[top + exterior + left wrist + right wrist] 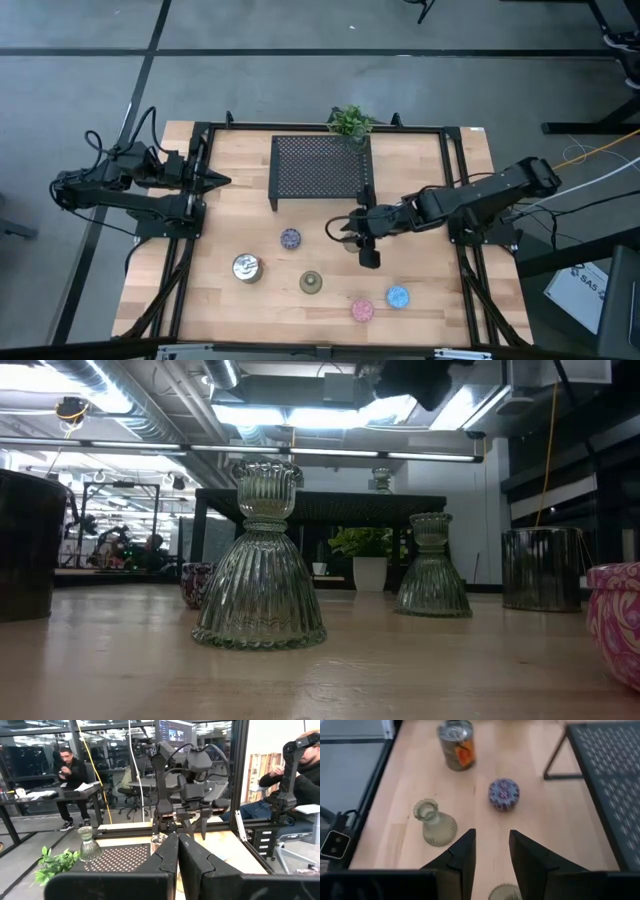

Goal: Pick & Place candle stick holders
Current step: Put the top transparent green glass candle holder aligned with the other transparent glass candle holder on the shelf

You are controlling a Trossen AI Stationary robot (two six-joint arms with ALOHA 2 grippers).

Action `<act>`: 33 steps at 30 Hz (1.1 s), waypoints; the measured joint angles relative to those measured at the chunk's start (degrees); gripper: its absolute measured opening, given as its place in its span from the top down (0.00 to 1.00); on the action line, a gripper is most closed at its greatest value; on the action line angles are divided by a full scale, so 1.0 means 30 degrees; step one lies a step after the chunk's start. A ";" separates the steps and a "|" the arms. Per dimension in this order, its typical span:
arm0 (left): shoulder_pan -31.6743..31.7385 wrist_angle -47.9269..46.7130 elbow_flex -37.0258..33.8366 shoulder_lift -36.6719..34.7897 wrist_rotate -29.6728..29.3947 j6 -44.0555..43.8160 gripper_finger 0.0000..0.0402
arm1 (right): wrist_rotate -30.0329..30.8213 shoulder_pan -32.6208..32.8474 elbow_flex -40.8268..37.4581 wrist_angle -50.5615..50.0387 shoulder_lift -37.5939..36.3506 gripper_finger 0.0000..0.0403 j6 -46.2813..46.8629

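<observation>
The right claw (pixel 349 232) hovers part-open and empty above the wooden worktop (pixel 420 270), near the glittery purple round holder (pixel 290 238). The left claw (pixel 222 181) waits closed.

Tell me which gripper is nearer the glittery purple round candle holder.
Right. The right gripper hovers just beside the glittery purple round candle holder, toward the table's middle. The left gripper waits at the table's left edge, beyond the black mesh rack's corner.

table (pixel 420 290): pale wood | rack (pixel 320 165): black mesh (matt) | green holder (pixel 260 560): ribbed glass
</observation>
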 joint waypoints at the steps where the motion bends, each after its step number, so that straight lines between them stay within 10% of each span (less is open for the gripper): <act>1: 0.0002 0.0000 0.0000 0.0006 0.0000 0.0000 0.98 | -0.0287 0.0000 0.0000 0.0286 0.0069 0.70 -0.0472; 33: 0.0000 0.0000 0.0005 0.0007 -0.0003 -0.0002 0.98 | -0.1135 0.0015 -0.0515 -0.3355 0.1021 0.70 -0.2249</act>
